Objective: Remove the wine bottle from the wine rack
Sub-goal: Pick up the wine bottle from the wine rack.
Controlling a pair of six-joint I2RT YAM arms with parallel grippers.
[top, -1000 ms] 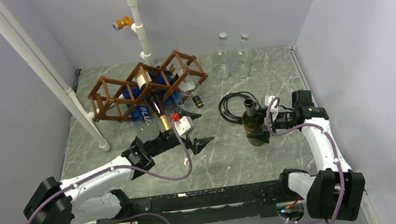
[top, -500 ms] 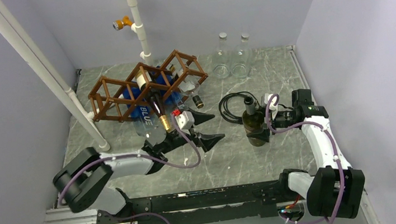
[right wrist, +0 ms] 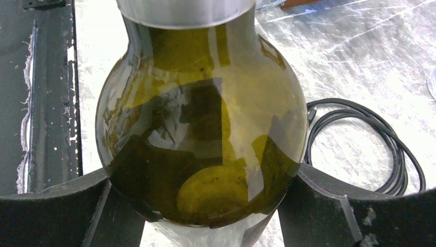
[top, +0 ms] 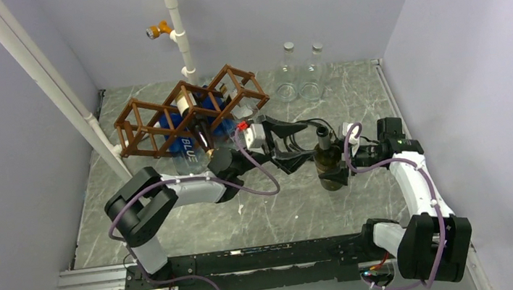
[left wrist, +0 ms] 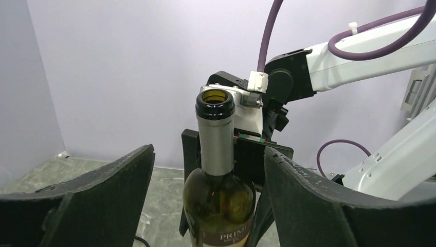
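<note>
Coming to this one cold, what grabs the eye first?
A green bottle stands upright mid-table, gripped around its body by the right tool. The left tool, open, is just short of its neck. At back left, the rack holds other bottles.

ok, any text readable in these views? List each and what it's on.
"BLU", white letters on the blue bottle lying in the wine rack; any letters after that are not clear.
"PRIM", on the label of the green wine bottle, left wrist view; the rest goes out of sight round the bottle's side and the line under it is unreadable.
Nothing else legible.
</note>
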